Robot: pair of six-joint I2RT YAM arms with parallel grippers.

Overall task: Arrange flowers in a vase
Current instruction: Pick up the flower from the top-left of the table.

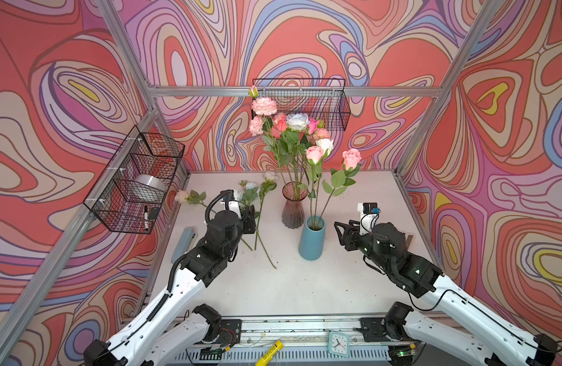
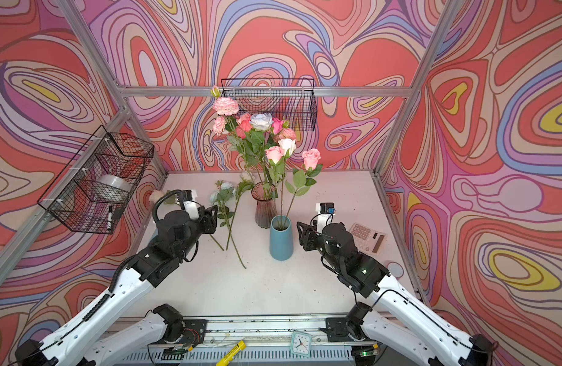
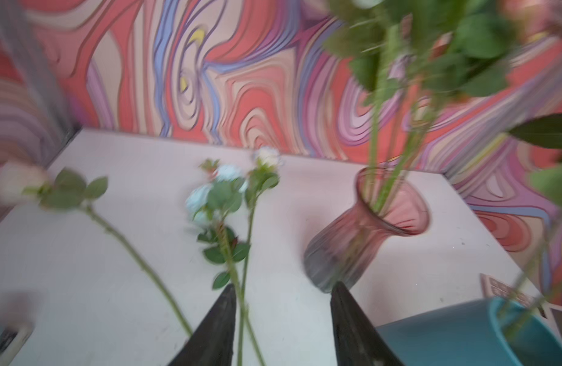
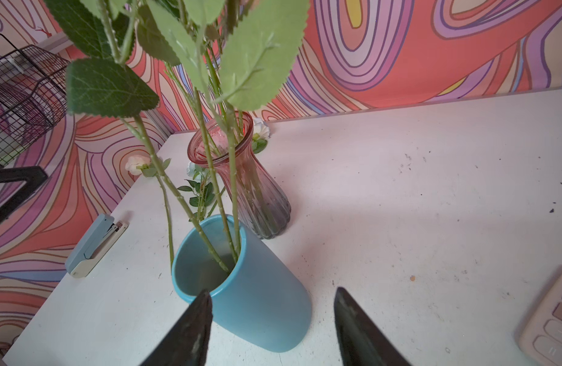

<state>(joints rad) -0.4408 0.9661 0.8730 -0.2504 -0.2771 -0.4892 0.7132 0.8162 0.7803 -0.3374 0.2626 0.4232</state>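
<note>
The only marks I can read are a plus and an equals sign on the keys of the calculator [image 4: 552, 326]. The dark print on the yellow tube [image 1: 269, 353] and the numerals of the small clock [image 1: 338, 343], both at the bottom centre of a top view, are too small for me. The flowers [image 1: 297, 122] are long, green-stemmed and leafy. A tall bunch of pink, coral and pale blue blooms stands in the pink glass vase [image 1: 293, 206] at the middle of both top views, and two pink roses with a white one stand in the blue vase [image 1: 312, 240] just in front of it. Three loose stems [image 1: 249, 194] lie flat on the bench [image 1: 305, 285] left of centre: a cream rose, a pale blue spray and a white bloom, heads toward the back wall. My left tool [image 3: 285, 285] is spread over them, two stems running between its fingers close to one of them; the blur hides whether they touch. My right tool [image 4: 273, 290] is spread too and empty, near the blue vase but apart from it. A stapler [image 1: 183, 244] hugs the bench's left edge, the calculator its right edge, and a wire basket [image 1: 137, 180] juts in from the left wall. The widest open stretch lies in front of the vases, between my two arms.
</note>
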